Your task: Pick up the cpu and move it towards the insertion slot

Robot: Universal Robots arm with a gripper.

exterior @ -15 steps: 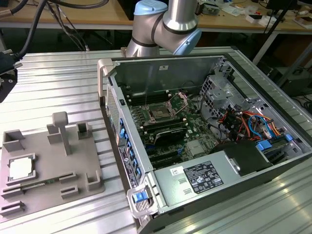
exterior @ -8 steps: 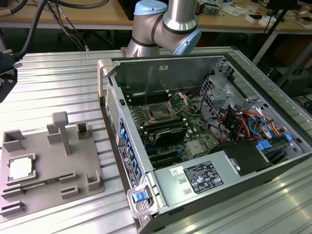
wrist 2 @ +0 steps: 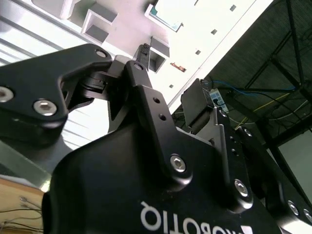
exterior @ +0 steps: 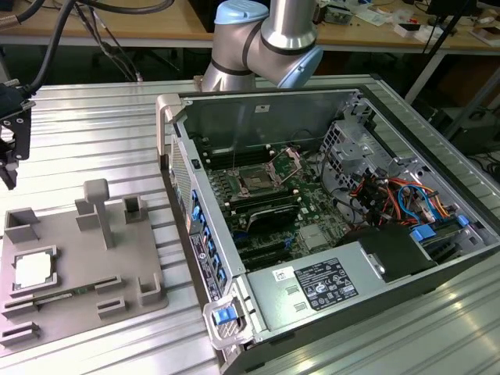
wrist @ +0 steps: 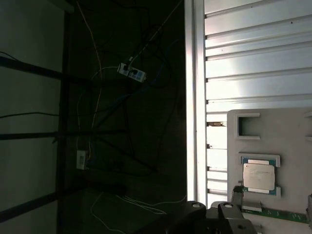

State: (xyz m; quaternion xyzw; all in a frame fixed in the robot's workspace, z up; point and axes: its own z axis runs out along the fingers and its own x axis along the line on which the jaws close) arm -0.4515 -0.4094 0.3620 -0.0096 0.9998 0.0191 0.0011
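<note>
Right, the cpu (exterior: 34, 270) sits in its grey tray (exterior: 74, 262) on the worktop (exterior: 101, 133), below the claw (exterior: 11, 144) in the exterior view; that claw is partly open

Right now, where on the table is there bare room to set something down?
Bare slatted table lies beyond the grey tray, at the exterior view's left of the computer case. Another bare strip runs in front of the case, at that view's lower right. Crowded: the tray, with its blocks and the cpu, and the case's inside.
</note>
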